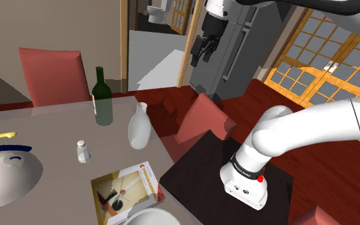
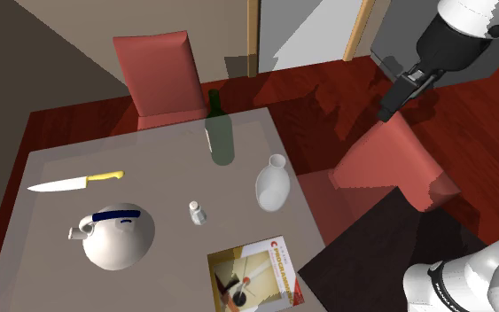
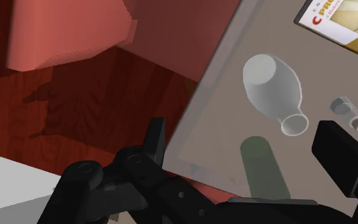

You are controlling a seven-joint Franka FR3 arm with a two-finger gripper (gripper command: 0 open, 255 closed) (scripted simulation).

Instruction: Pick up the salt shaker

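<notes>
Shoulder view: the small grey salt shaker (image 1: 81, 151) stands upright on the grey surface (image 1: 47, 126). It is untouched, between a white round pot (image 1: 9, 179) and a white vase (image 1: 139, 126). A green bottle (image 1: 102, 99) stands farther back and a magazine (image 1: 127, 190) lies nearer the camera. The claw (image 1: 202, 51) hangs high beyond the surface's edge, near a red chair (image 1: 204, 120), well apart from the shaker.

Wrist view: the two black fingers (image 3: 155, 137) stand wide apart with nothing between them.

Progress: the approach is not yet made. Travel over the surface, descent around the shaker, closing and lifting all remain.
</notes>
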